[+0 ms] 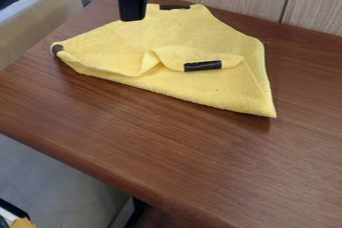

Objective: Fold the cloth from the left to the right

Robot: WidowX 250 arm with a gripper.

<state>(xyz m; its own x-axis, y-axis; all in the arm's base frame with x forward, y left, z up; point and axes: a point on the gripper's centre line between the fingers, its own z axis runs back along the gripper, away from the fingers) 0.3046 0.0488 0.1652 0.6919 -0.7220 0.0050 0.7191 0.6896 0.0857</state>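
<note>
Black gripper (132, 18) over yellow fabric cloth (200, 27), jaws: can't tell. Pinch dark-taped corner (58, 49) near left edge of brown wooden desk (133, 122); lift low, carry right.

Soft, bright light (faint shadows).

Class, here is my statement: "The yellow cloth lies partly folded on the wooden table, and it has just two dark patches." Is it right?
The number of patches is wrong. The camera view shows three: a far-edge patch, a left-corner patch and a folded-part patch. The yellow cloth does lie partly folded on the wooden table.
</note>
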